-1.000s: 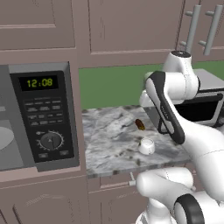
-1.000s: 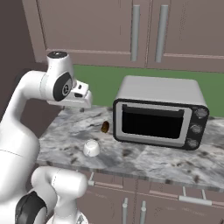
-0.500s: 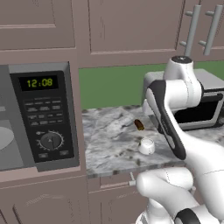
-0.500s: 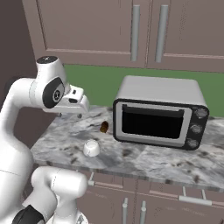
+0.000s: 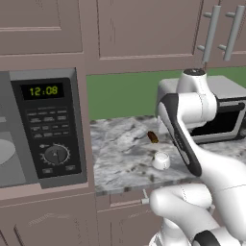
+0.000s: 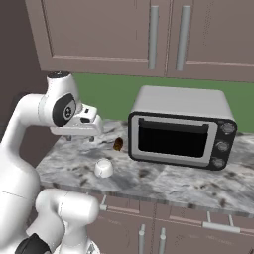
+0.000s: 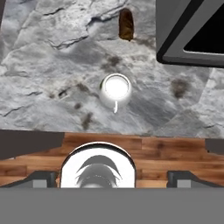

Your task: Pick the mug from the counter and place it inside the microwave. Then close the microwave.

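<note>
Approach step: lower the claw (image 6: 79, 137) straight over the mug (image 7: 115, 91), centre the rim between the fingers, and turn clear of the handle before closing. The claw is fully open and empty. The mug stands upright on the bench (image 5: 120, 158), below the claw and well apart from it.

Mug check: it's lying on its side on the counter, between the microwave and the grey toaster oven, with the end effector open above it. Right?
Not quite: the mug stands upright, its open mouth facing up in the hand view. The rest holds: it sits on the counter between the microwave and the grey toaster oven, with the end effector open above it.
</note>
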